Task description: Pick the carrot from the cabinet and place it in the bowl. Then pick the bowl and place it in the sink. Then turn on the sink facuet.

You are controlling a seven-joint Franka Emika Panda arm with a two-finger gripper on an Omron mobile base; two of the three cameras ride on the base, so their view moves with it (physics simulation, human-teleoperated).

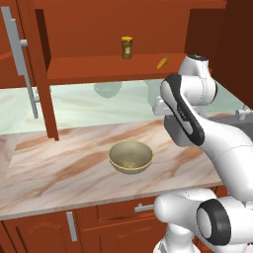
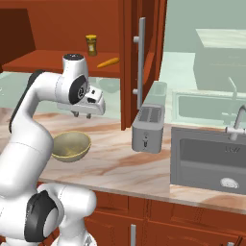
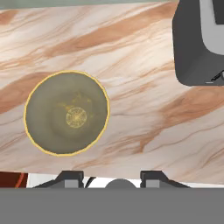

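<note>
**Q:** What is closest to you, taking the bowl as the reference?

**A:** My gripper (image 2: pixel 81 115) hangs in the air above the marble counter (image 1: pixel 59 168), pointing down, just to the sink side of the bowl (image 1: pixel 130 156). Its two dark fingertips (image 3: pixel 71 178) stand apart with nothing between them, so it is open and empty. The bowl is round, olive-gold and glossy, upright on the counter, with nothing inside.

**Q:** And beyond the bowl?

**A:** On the counter, further along from the bowl, stands a grey toaster (image 2: pixel 148 128), and past that the dark grey sink (image 2: pixel 206 161) with its silver faucet (image 2: pixel 236 123) at the back edge. Above and behind the bowl, the reddish-brown cabinet (image 1: pixel 113 29) is open, its door (image 2: pixel 139 57) with a long grey bar handle swung out. On its shelf lies the carrot (image 1: pixel 162 63), slim and orange, beside a small brown jar (image 1: pixel 127 48) with a yellow cap, the two apart.
</note>
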